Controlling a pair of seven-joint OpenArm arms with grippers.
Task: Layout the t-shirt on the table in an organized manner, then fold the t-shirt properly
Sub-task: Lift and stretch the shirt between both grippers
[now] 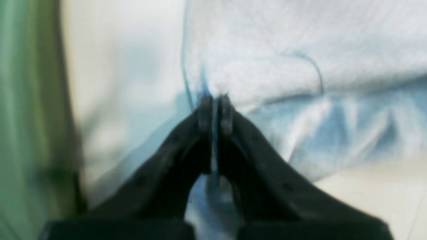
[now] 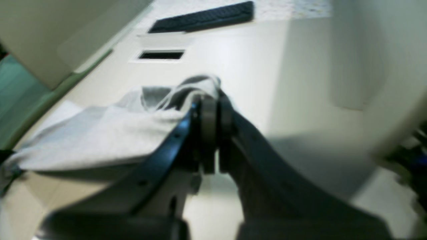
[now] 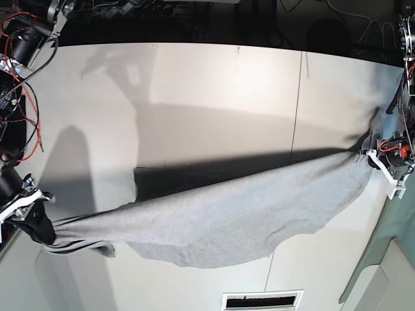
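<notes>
Both grippers — left gripper (image 1: 216, 100), right gripper (image 2: 213, 100) — pinch the shirt (image 3: 240, 217) taut above the counter (image 3: 214, 91); lower evenly, keeping tension — no bunching.

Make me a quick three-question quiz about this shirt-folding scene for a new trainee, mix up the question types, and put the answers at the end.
1. True or false: the t-shirt lies flat and neatly spread on the table.
2. Multiple choice: how many hands grip the shirt? A) none B) one C) both
3. Fill in: the shirt is stretched between the left hand and the ____ hand.

Key
1. False: it hangs stretched and sagging between the two arms.
2. C: each hand is shut on a bit of fabric.
3. right: the right hand holds the other end.
</notes>
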